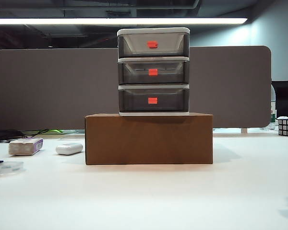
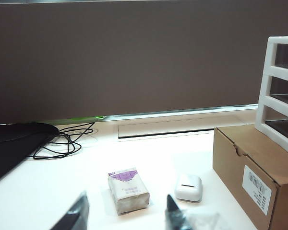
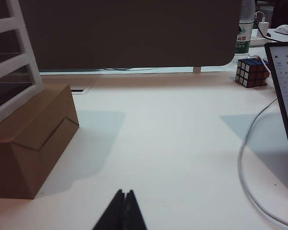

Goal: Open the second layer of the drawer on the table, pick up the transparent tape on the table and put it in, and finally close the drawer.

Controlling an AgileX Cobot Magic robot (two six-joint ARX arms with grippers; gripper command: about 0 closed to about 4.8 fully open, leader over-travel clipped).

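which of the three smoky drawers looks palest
The top smoky translucent drawer of the grey-white cabinet; its front is lighter grey than the darker middle drawer and bottom drawer.

The drawer (image 1: 153,71) stands on the cardboard box (image 1: 149,139); the transparent tape (image 1: 6,166) lies far left on the table (image 1: 182,201).

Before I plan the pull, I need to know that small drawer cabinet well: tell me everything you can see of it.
The drawer is a small three-tier cabinet with a light grey-white plastic-looking frame and three smoky translucent drawers, each bearing a red-orange tab at front centre. The top drawer looks paler. All three sit flush, shut, including the second layer. It stands upright on the brown cardboard box, facing the exterior camera. Neither gripper touches it.
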